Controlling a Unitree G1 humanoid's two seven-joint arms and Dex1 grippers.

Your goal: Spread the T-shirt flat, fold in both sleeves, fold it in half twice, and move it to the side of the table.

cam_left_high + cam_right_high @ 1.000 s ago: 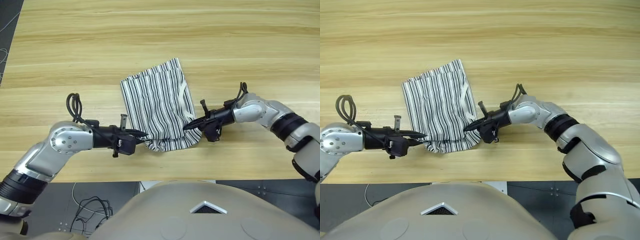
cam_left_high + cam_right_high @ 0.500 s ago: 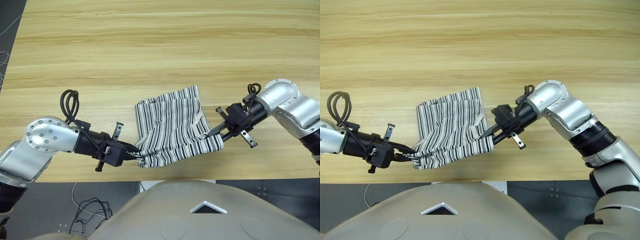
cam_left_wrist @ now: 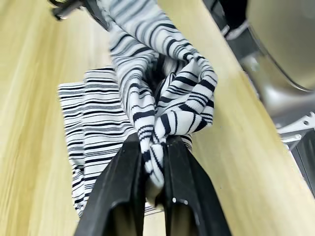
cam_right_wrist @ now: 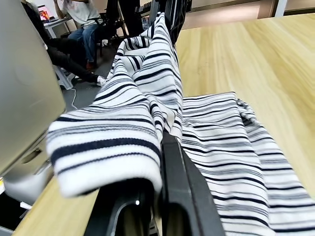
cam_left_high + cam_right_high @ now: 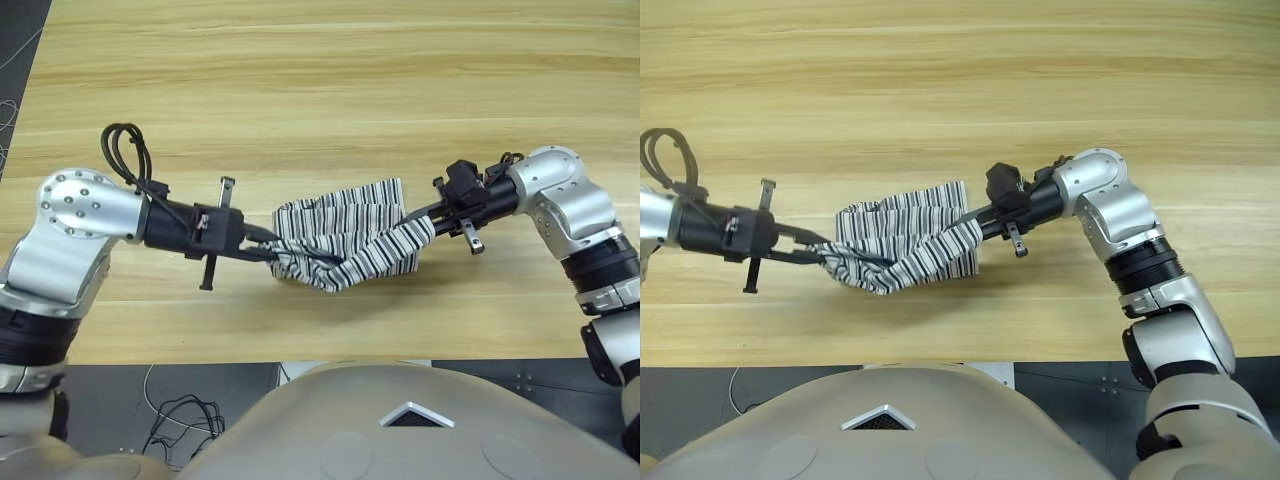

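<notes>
Spanning left-to-right, the T-shirt (image 5: 345, 240) hangs clamped between left pincer (image 5: 271, 251) and right pincer (image 5: 412, 213).

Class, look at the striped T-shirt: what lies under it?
The wooden table shows beneath the T-shirt, whose ends the left gripper and right gripper pinch. Whatever lies beneath its resting fold is covered.

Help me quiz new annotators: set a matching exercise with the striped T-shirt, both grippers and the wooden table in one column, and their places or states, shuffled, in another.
1. black-and-white striped fabric T-shirt
2. left gripper
3. right gripper
4. light wooden table

A. shut on the shirt's right end
B. hangs bunched between two holds
C. lies beneath everything
D. shut on the shirt's left end

Pairs: 1-B, 2-D, 3-A, 4-C.
</notes>
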